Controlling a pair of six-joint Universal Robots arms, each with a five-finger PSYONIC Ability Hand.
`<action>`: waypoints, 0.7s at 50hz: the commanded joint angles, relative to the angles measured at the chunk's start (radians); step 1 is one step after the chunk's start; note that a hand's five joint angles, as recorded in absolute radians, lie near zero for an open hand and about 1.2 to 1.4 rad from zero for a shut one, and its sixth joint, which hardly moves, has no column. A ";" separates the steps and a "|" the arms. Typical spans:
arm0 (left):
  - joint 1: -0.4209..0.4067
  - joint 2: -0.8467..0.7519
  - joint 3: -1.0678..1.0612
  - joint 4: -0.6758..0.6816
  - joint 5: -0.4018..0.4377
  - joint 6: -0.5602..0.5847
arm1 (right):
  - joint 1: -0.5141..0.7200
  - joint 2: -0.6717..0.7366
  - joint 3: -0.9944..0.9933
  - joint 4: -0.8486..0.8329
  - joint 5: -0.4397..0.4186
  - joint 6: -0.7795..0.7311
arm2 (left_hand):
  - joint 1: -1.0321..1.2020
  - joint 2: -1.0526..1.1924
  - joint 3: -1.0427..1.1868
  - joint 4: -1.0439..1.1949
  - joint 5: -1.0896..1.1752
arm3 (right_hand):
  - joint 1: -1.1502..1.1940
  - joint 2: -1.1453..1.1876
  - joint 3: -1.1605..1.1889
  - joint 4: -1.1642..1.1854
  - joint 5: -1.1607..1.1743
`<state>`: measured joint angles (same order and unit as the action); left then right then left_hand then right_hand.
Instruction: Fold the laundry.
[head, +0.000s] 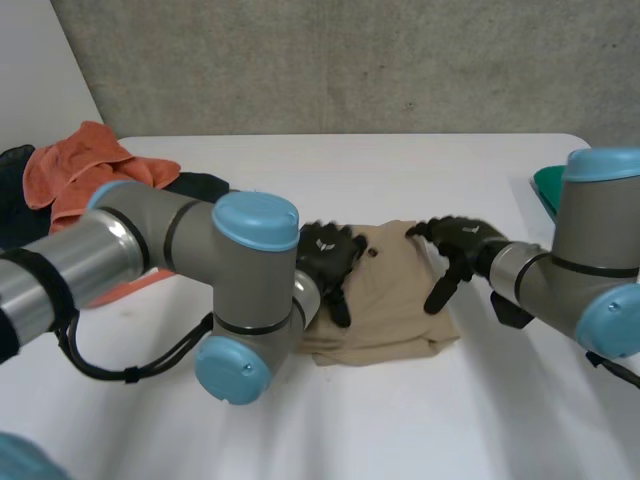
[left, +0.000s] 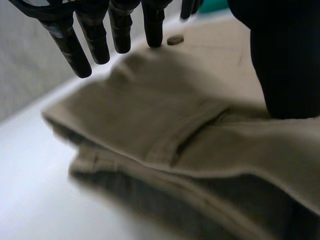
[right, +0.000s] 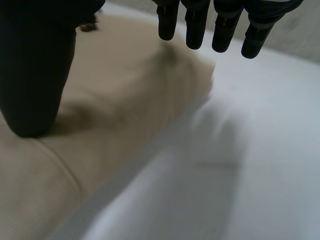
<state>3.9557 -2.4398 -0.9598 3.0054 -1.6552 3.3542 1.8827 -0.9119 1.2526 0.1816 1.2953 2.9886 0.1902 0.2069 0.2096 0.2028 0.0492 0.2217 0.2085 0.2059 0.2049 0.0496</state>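
Head view, far left: you have an orange cloth (head: 80, 170) heaped against a dark cloth (head: 200, 185), well apart from both hands.
Left hand (head: 330, 258): it sits on the left edge of the tan garment (head: 385, 300).
Left fingers: in the left wrist view the fingers (left: 70, 45) are straight and slightly spread, their tips just above the cloth. The thumb comes down onto the top fold, and nothing is pinched.
Garment look: you see plain tan fabric folded into a thick, layered pack. A stitched seam (left: 175, 140) lies under the left palm and a small button (left: 175, 39) sits by the left fingertips.
Garment place: it lies flat on the white table (head: 400, 160) between the two hands, and both touch it.
Garment axis: its longer run seems to go from the far side toward you, with the broader end nearer.
Right hand (head: 455, 245): it sits on the garment's right edge.
Right fingers: in the right wrist view the fingers (right: 225, 30) are straight and close side by side, hanging over the cloth's edge. The thumb rests on the fabric without gripping it.
Far right: a green thing (head: 548, 188) sits at the table's edge, beyond the right hand.
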 joint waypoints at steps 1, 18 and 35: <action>0.033 -0.024 -0.007 -0.111 -0.055 0.056 | 0.003 0.108 -0.061 0.059 0.019 -0.147 | 0.029 0.013 0.010 0.017 -0.004 | -0.047 -0.034 -0.031 -0.030 -0.050; 0.106 0.317 0.036 0.003 0.273 0.060 | 0.196 -0.326 0.394 -0.353 0.194 -0.282 | -0.009 -0.026 -0.028 -0.022 -0.043 | -0.047 -0.034 -0.031 -0.030 -0.050; 0.143 0.340 0.115 -0.046 0.687 -0.053 | 0.317 -0.147 0.610 -0.792 0.271 -0.327 | 0.003 -0.014 -0.017 -0.010 -0.031 | -0.047 -0.034 -0.031 -0.030 -0.050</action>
<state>4.0959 -2.0911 -0.8272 2.9700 -0.9873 3.3339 2.2026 -1.1495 1.9082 -0.5189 1.5340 2.6616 0.1855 0.2063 0.1811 0.2027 0.0474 0.1922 0.1903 0.2058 0.2049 0.0489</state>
